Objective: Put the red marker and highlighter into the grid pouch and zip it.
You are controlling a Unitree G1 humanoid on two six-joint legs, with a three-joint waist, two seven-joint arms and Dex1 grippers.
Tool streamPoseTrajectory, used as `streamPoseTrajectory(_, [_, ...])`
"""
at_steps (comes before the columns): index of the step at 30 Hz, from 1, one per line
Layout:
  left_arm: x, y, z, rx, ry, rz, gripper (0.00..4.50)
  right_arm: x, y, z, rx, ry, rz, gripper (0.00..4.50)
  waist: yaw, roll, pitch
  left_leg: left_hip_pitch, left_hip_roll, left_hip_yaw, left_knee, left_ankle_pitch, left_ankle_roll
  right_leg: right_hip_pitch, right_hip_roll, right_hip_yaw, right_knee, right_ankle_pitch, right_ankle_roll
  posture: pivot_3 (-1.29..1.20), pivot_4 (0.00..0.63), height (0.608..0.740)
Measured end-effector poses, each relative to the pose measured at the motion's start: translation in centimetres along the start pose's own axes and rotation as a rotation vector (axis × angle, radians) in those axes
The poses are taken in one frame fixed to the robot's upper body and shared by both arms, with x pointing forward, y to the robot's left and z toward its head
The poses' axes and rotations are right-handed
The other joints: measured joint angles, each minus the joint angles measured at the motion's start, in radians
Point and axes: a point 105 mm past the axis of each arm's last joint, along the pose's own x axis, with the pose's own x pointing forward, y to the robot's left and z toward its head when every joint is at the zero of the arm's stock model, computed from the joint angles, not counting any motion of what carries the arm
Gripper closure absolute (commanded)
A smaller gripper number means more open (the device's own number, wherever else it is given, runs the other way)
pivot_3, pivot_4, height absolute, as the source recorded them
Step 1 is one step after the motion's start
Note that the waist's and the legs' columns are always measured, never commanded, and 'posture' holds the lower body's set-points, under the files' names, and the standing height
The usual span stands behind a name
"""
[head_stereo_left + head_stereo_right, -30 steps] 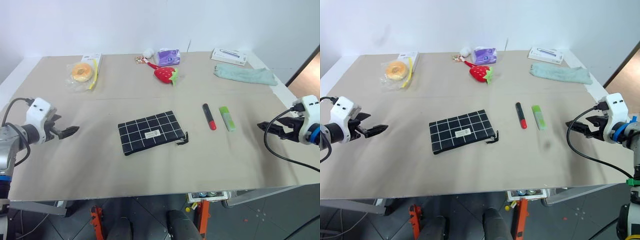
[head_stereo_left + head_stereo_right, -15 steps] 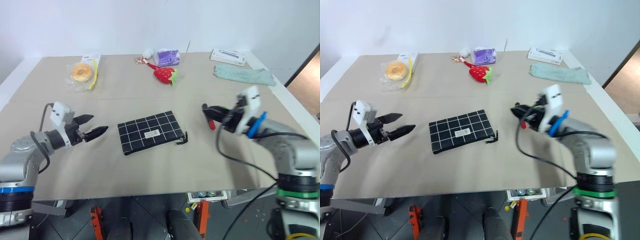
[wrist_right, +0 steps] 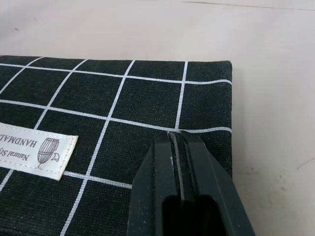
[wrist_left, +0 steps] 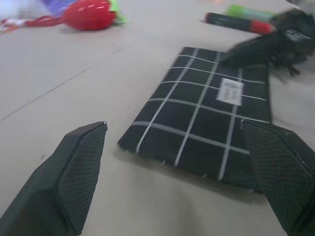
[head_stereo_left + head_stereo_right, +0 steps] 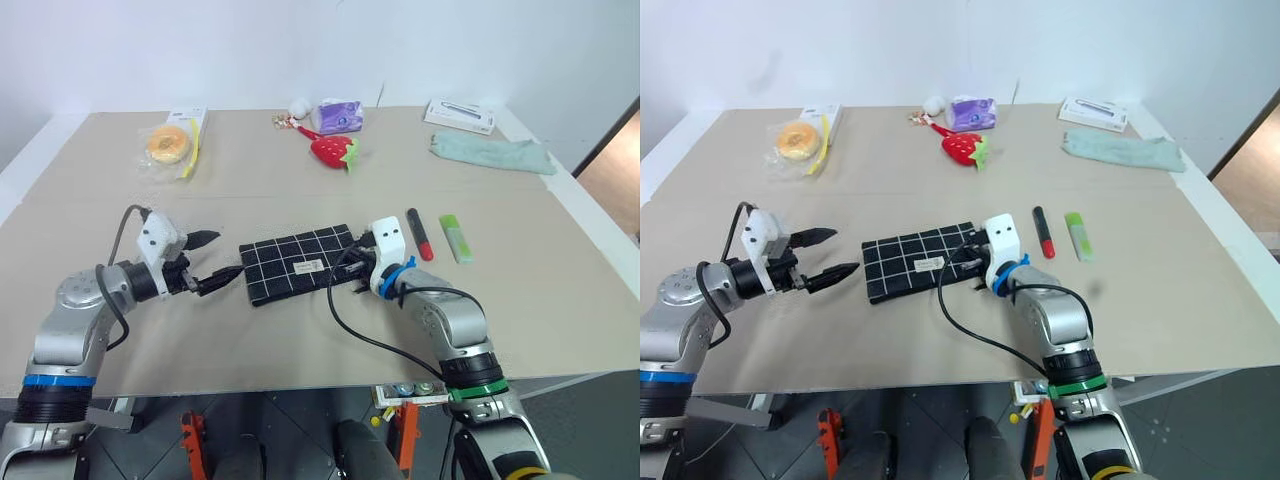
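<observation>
Left eye view: grid pouch (image 5: pixel 298 266) lay flat near the middle of the desk (image 5: pixel 300 340), white label up; left gripper (image 5: pixel 210 262) sat just off the pouch's left end, jaws spread wide, 1 finger to each side of that end in the left wrist view, neither touching the fabric; right gripper (image 5: pixel 347 265) was at the pouch's right end, jaws pressed together; right wrist view showed the 2 fingers (image 3: pixel 179 196) closed flat against each other over the gridded cloth near its corner, nothing visibly caught between them; whether they touched the fabric could not be told. Red marker (image 5: pixel 418 233) lay on the desk just right of the right wrist, red end toward the robot; highlighter (image 5: pixel 454 237) lay beside it, further right, parallel, apart from it; both outside the pouch. Far side of the desk: strawberry toy (image 5: pixel 333 150), purple packet (image 5: pixel 337 115), bagged doughnut (image 5: pixel 165 145), pale green cloth (image 5: pixel 492 153), white box (image 5: pixel 459 115).
</observation>
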Motion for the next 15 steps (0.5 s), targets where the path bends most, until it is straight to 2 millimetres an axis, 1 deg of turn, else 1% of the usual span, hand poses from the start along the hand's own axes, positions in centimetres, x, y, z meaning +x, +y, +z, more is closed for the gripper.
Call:
streamPoseTrajectory(2, [0.0,0.2,-0.6,0.104,0.046,-0.008,0.00,0.0,0.0,0.0,-0.004,0.015,-0.003,4.46,0.001,-0.001,-0.001,0.001,0.000,0.000,0.000,0.000,0.000,0.001,0.000,0.000,0.000,0.000,-0.001,0.00,0.150,0.740])
streamPoseTrajectory(5, [0.1,0.7,-1.2,0.345,0.126,-0.035,0.00,-0.1,-0.1,-0.1,-0.005,0.026,-0.006,4.46,0.003,-0.003,-0.002,0.001,0.000,0.000,0.000,0.000,0.000,0.001,0.000,-0.001,0.000,0.000,-0.001,0.00,0.150,0.740])
streamPoseTrajectory(9, [0.9,0.5,-1.2,0.648,0.164,-0.123,0.00,-0.1,0.0,-0.1,-0.003,0.029,-0.005,4.46,0.003,-0.004,-0.003,0.001,0.000,0.000,0.000,0.000,0.000,0.001,0.000,-0.001,0.000,0.000,-0.001,0.00,0.150,0.740])
streamPoseTrajectory(11, [1.1,0.9,-1.2,0.854,0.188,-0.168,0.00,-0.1,0.1,-0.1,-0.004,0.029,-0.004,4.46,0.003,-0.004,-0.003,0.001,0.000,-0.001,-0.001,0.000,0.000,0.001,0.000,-0.001,0.000,0.000,-0.001,0.00,0.150,0.740])
streamPoseTrajectory(13, [1.1,1.3,-1.0,0.985,0.197,-0.187,0.00,0.0,0.2,-0.1,0.000,0.028,-0.002,4.46,0.003,-0.004,-0.003,0.001,0.000,-0.001,-0.001,0.000,0.000,0.001,0.000,-0.001,0.000,0.000,-0.001,0.00,0.150,0.740])
streamPoseTrajectory(15, [1.1,1.3,-1.4,1.112,0.208,-0.230,0.00,0.0,0.4,-0.1,0.005,0.027,0.000,4.46,0.002,-0.004,-0.003,0.001,0.000,-0.001,-0.001,0.000,0.000,0.001,0.000,-0.001,0.000,0.000,0.000,0.00,0.150,0.740])
